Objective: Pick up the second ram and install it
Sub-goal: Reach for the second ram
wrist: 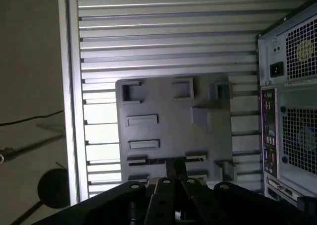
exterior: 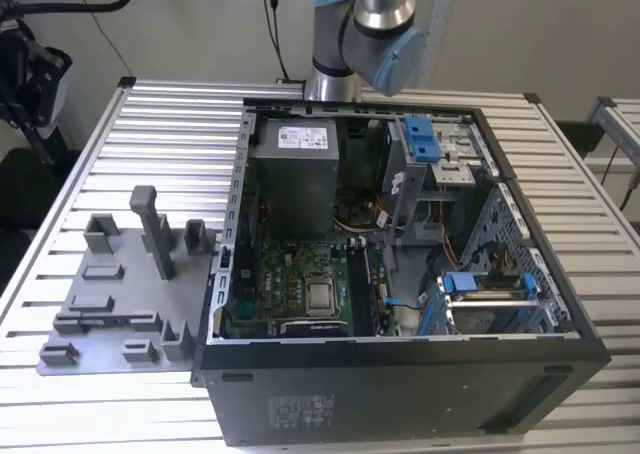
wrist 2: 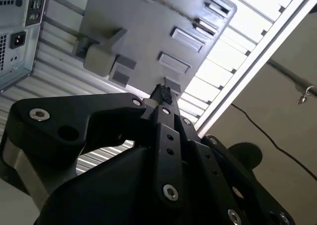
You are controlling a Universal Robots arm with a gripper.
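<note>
Black gripper [wrist 2: 161, 92] linkage sits closest in both wrist views. Its two fingers are drawn together almost to touching, with nothing visible between them, and it hangs high over a ribbed metal tabletop [exterior: 160, 124]. Largest on that tabletop is an open computer case [exterior: 400, 374], lying on its side from the middle toward the exterior view's right edge, with its motherboard [exterior: 290, 274] exposed. Just beside the case's rear panel, toward the exterior view's left edge, lies a grey holder plate [exterior: 130, 284] with raised blocks. Near one edge of the plate, under the fingertips, a thin dark line between two slotted blocks looks like the second ram [wrist: 158, 161] standing on edge, though that is not certain. As a judgement of the risks: fingers this nearly shut would strike the stick's top rather than straddle it, and a skewed grip could snag the neighbouring blocks or carry the stick off tilted, so it would jam at its slot.
</note>
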